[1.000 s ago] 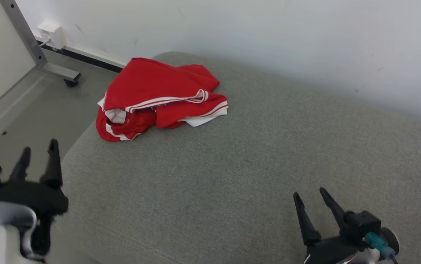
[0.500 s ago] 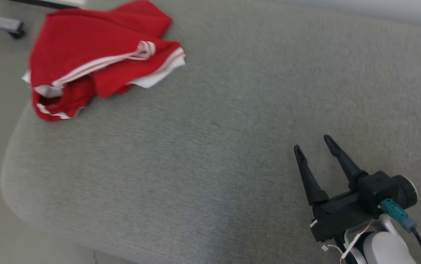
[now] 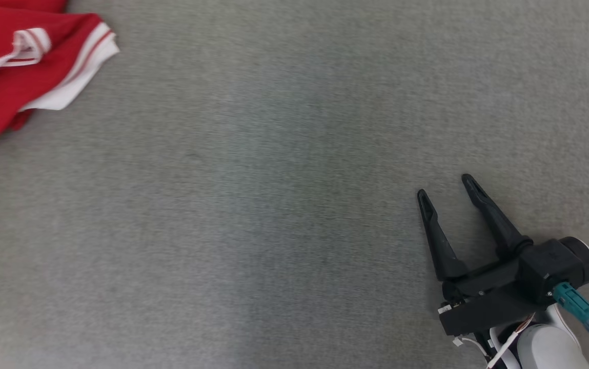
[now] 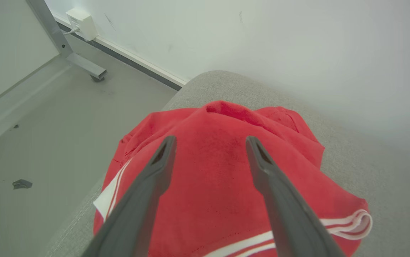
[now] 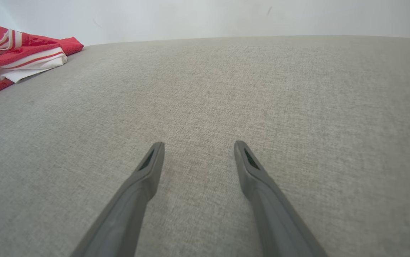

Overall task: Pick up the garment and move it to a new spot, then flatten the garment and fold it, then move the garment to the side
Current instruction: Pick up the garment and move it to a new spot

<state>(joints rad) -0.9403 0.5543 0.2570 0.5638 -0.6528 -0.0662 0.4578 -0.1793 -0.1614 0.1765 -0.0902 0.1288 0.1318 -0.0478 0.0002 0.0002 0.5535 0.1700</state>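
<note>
Plain white wall [image 4: 262, 35] at the back, and one big gray fabric-covered surface [image 3: 273, 205] under pretty much everything.

Counting it up: two grippers with two dark fingers each, and one garment.

The left gripper [image 4: 210, 137] has its jaws spread wide. In the left wrist view the red garment [image 4: 208, 185] sits right in line with them at 12 o'clock, its bunched-up red bulk showing in the gap between both fingers. Can't tell if the tips are actually touching the cloth or just hanging above it. A white-striped hem pokes out at about 4 o'clock.

The right gripper [image 3: 444, 185] is also spread wide, nothing between the jaws, just bare gray fabric. In the head view it's at 4 o'clock in the frame, fingers aimed toward 11. The garment is well apart from it, way out at 10 o'clock, cut off by the frame corner, with a red-and-white striped edge visible. Same deal in the right wrist view: crumpled heap at 10 o'clock, near the surface's far edge.

Further out in the left wrist view: gray floor [image 4: 47, 125] at 9 o'clock, one metal frame leg [image 4: 83, 66] on a caster, one white box [image 4: 81, 23] on the wall at 11, and one small dark scrap [image 4: 22, 184] on the floor.
</note>
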